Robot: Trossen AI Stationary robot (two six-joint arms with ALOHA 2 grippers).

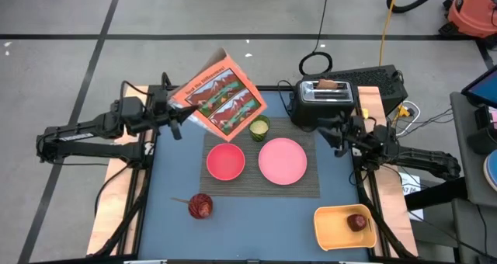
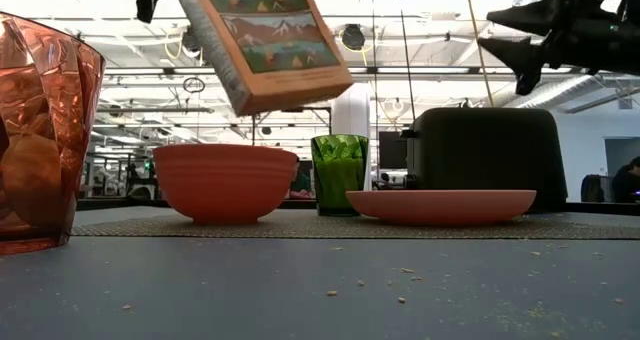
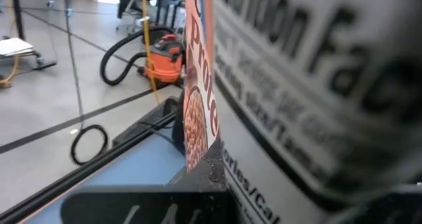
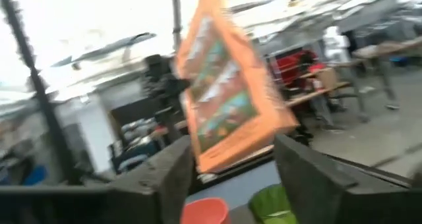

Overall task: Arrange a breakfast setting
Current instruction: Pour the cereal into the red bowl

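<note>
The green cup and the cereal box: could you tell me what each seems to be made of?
Green cup: translucent glossy plastic or glass, since light glows through its faceted wall. Cereal box: printed cardboard, going by its flat panels, sharp folded edges and matte printed artwork.

Bright overhead ceiling lights, soft shadows, right wrist view motion-blurred, left wrist close-up out of focus

An orange cereal box [image 1: 221,101] printed with green-and-white mountain scenes, a pink-red bowl [image 1: 225,161], a paler pink plate [image 1: 282,161] on a dark striped placemat [image 1: 311,183], a green cup [image 1: 259,127], a black toaster [image 1: 322,101], and a yellow-orange tray [image 1: 332,227] holding a dark red apple [image 1: 356,222].
</note>
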